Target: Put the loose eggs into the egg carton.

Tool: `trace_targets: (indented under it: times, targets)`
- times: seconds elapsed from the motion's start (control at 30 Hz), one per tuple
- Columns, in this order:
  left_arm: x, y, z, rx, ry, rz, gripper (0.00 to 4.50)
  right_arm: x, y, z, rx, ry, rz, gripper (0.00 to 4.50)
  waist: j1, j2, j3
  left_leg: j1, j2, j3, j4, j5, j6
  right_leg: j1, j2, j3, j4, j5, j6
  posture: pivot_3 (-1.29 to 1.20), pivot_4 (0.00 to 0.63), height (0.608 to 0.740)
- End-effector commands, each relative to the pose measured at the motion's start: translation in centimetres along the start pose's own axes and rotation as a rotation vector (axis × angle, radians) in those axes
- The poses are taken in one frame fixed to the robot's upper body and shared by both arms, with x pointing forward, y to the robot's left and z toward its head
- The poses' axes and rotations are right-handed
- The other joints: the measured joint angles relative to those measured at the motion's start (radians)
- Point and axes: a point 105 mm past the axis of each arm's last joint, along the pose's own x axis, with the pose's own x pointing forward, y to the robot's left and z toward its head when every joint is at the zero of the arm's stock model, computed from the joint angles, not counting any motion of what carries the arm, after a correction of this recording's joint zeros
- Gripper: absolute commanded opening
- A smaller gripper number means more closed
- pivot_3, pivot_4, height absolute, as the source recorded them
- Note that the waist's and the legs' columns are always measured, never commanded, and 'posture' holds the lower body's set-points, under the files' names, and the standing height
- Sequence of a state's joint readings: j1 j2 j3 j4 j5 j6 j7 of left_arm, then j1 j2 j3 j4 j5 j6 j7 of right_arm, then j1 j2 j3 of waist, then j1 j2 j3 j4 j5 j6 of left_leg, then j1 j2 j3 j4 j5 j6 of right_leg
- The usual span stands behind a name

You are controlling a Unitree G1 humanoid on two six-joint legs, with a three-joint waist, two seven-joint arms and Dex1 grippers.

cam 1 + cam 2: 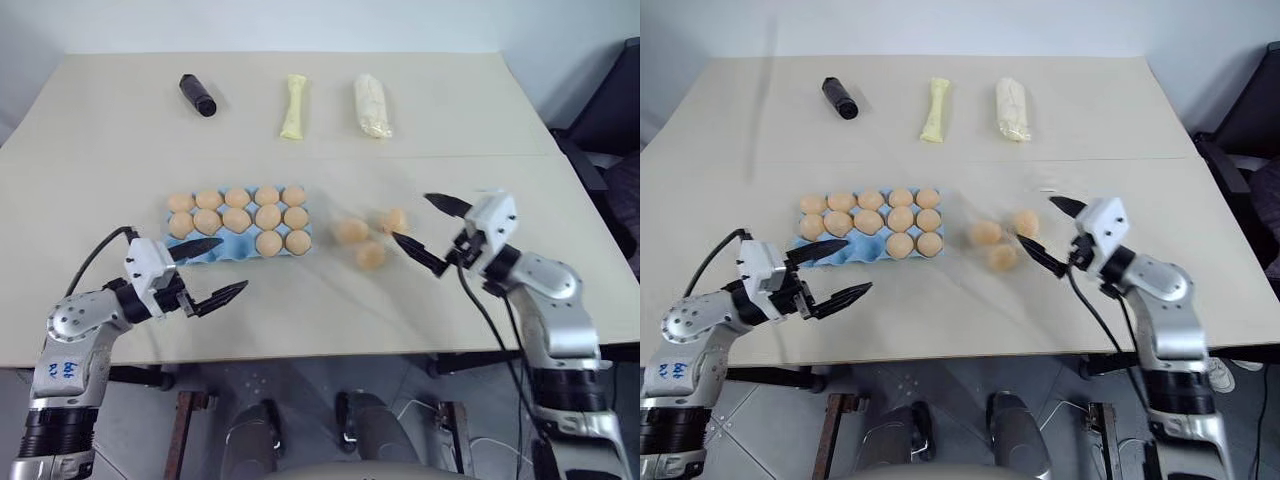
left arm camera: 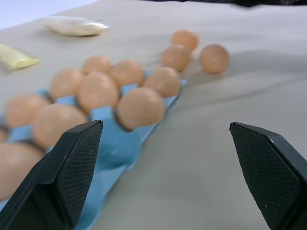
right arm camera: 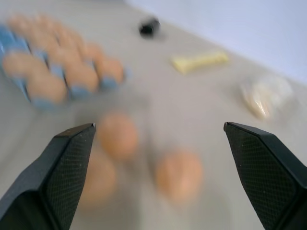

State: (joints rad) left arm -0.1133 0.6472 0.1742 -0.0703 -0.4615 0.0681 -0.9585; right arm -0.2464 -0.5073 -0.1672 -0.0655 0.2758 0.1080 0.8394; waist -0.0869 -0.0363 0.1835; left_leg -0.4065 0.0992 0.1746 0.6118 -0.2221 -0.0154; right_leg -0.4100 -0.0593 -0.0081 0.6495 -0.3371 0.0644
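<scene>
A pale beige surface (image 1: 120, 150) filled most of the room in front of me, with a light wall behind it. Near its middle lay the light blue egg carton (image 1: 232, 246), its long side running left to right. Twelve eggs sat in its cups: five in the far row, five in the middle row, and two at the right end of the near row, leaving the three near-left cups bare. Just to the right of the carton, three loose eggs (image 1: 370, 255) rested on the surface in a tight cluster, near one another and apart from the carton's edge.

The right gripper (image 1: 434, 232) hovered just right of that cluster, its black fingers spread wide and holding nothing, pointing toward the eggs. The left gripper (image 1: 212, 270) hung at the carton's near-left corner, also spread wide and empty, one finger over the carton's edge.

Along the far side of the surface lay a black cylinder (image 1: 198, 95), a pale yellow packet (image 1: 294, 106) and a whitish bag (image 1: 372, 105), well apart from the carton.
</scene>
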Motion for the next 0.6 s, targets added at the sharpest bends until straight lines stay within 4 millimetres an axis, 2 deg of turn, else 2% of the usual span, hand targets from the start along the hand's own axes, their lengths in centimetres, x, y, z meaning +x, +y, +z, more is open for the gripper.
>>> trace_targets:
  times: [0.03,0.13,0.23,0.43,0.6]
  targets:
    - [1.2,-0.6,0.6,0.024,-0.017,-0.067,4.50,-1.2,-0.9,0.0,-0.016,-0.003,-0.043,4.49,-0.002,0.000,0.000,0.000,0.000,0.001,0.000,0.000,0.000,0.000,0.000,0.001,0.001,0.000,0.000,0.00,0.150,0.740]
    - [1.5,-0.6,0.8,0.035,-0.025,-0.076,4.50,-1.5,-1.3,-0.7,0.005,0.015,-0.061,4.49,-0.002,0.000,0.000,0.002,0.000,0.001,0.002,0.001,-0.001,0.000,0.000,0.001,0.003,0.000,0.000,0.00,0.150,0.740]
    - [1.5,-0.3,1.1,0.044,-0.030,-0.061,4.50,-0.7,-1.5,-0.5,0.035,0.010,-0.066,4.49,0.001,0.000,0.000,0.002,0.000,-0.001,0.002,0.001,-0.002,0.000,0.000,0.001,0.004,0.000,0.000,0.00,0.150,0.740]
    - [0.9,0.1,1.0,0.054,-0.020,-0.036,4.50,2.5,-2.0,0.5,0.101,-0.002,-0.047,4.49,0.001,0.000,0.000,0.002,0.000,0.000,0.002,0.001,-0.002,0.000,-0.001,0.001,0.004,0.001,0.001,0.00,0.150,0.740]
    - [0.7,0.0,1.1,0.059,-0.023,-0.023,4.50,5.9,-2.1,0.0,0.155,0.046,-0.016,4.49,0.001,0.001,0.000,0.001,0.000,0.000,0.002,0.002,-0.001,0.000,-0.001,0.001,0.004,0.001,0.000,0.00,0.150,0.740]
